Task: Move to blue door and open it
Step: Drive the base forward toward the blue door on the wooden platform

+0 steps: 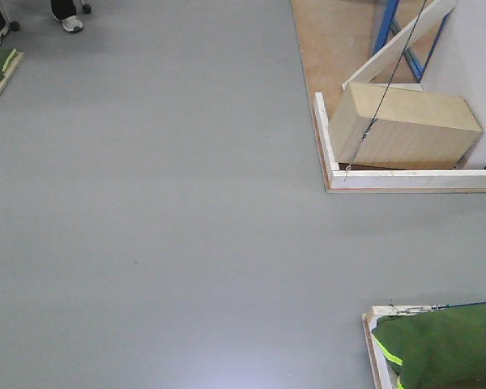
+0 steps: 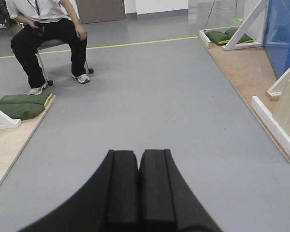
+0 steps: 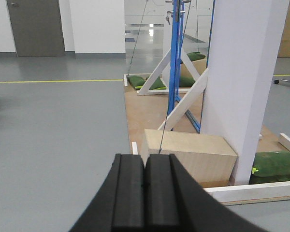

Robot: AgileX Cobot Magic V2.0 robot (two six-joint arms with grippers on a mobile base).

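Grey floor (image 1: 146,211) all round, smooth and wide. Well off across it: the blue door (image 3: 174,58), upright on a raised plywood platform (image 1: 324,49). Seen nearly edge-on from the right wrist, and as a glossy blue panel at the far right of the left wrist view. Handle and lock not made out from here. Propped against its frame, a white slanted brace (image 3: 183,104). Just in front, a pale wooden box (image 1: 401,126) with a thin cord (image 1: 386,89) running down across it. Beside the box, a broad white panel (image 3: 241,87) hiding part of the line to the door. Boxing in the platform's near corner, a white kerb (image 1: 405,180).

Left gripper (image 2: 138,179) pressed closed, pads together, nothing between them. Right gripper (image 3: 145,188) likewise closed and empty.

Likely trouble, judged from here:
- Catching the base on the kerb or the box by cutting the corner toward the door.
- Snagging an arm on the cord, thin and easy to miss.
- Arriving edge-on to the door, with no reach to the handle side.
- Going for a lever with both grippers closed, so opening needed first.

Open floor to the left and ahead. Tighter on the right, between the kerb and a second platform loaded with green sandbags (image 1: 437,344). Seated person (image 2: 48,34) well apart at the far left. Safest-looking approach: along the grey lane beside the platform's left edge, then turning in to face the panel squarely.
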